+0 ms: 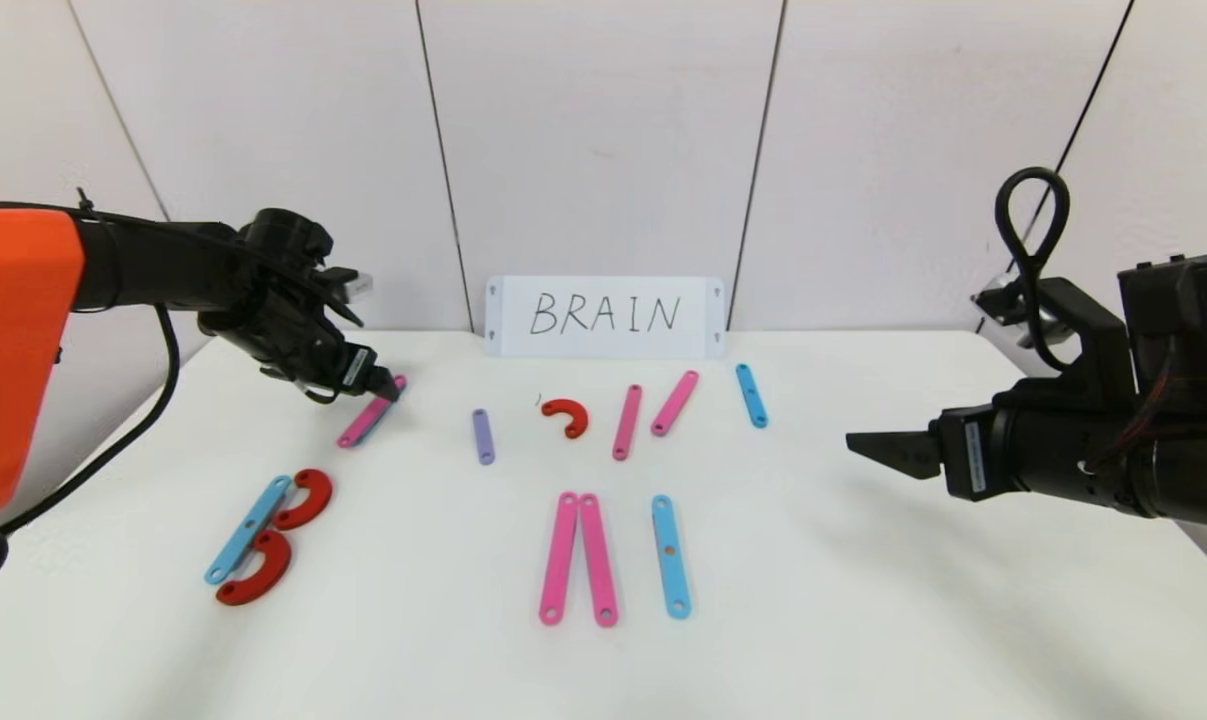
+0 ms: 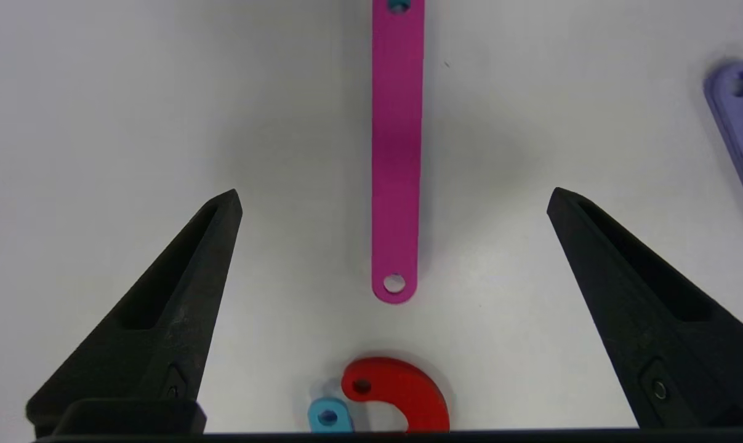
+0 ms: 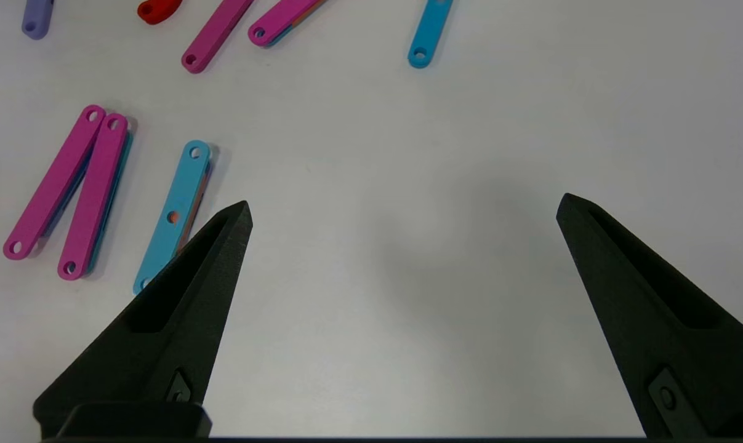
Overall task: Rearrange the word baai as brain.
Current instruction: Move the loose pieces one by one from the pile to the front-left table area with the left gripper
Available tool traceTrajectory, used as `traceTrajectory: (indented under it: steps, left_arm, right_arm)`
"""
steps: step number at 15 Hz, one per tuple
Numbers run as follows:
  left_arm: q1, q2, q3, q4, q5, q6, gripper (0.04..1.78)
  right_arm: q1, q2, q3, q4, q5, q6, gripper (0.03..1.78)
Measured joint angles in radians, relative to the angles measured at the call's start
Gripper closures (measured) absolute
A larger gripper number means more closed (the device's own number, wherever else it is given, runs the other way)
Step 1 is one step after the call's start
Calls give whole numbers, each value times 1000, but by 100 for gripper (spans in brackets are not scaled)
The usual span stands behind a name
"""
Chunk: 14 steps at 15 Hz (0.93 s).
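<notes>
The letter pieces lie flat on the white table [image 1: 863, 600]. At the left a blue strip [image 1: 248, 528] with two red half-rings [image 1: 306, 498] forms a B. My left gripper [image 1: 388, 385] is open and empty, just above the far end of a pink strip [image 1: 368, 415], which runs between its jaws in the left wrist view [image 2: 396, 154]. A purple strip [image 1: 483, 436], a red half-ring [image 1: 567, 416], two pink strips [image 1: 627, 421] and a blue strip [image 1: 751, 395] lie mid-table. Two long pink strips [image 1: 577, 558] and a blue strip [image 1: 670, 555] lie nearer. My right gripper [image 1: 878, 450] is open and empty at the right.
A white card [image 1: 604, 316] with handwritten BRAIN stands against the back wall. In the right wrist view the long blue strip [image 3: 177, 209] lies beside one finger [image 3: 186, 289], with bare table between the jaws.
</notes>
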Motion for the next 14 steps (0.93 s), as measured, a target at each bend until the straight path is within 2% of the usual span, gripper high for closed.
traceTrajectory:
  steps: [4,9,12,14]
  left_arm:
    - [16,76,-10,-66,2,-29,8]
    - [18,110,-21,-67,1,-52,13]
    - [18,113,-26,-66,1,-53,39]
    - [18,113,-26,-64,1,-53,70]
  right_arm:
    - [1,5,1,0,0,-1,8]
    - [4,9,1,-1,0,-1,8]
    - [4,9,2,0,0,-2,8]
    - [4,9,3,-1,-1,-2,8]
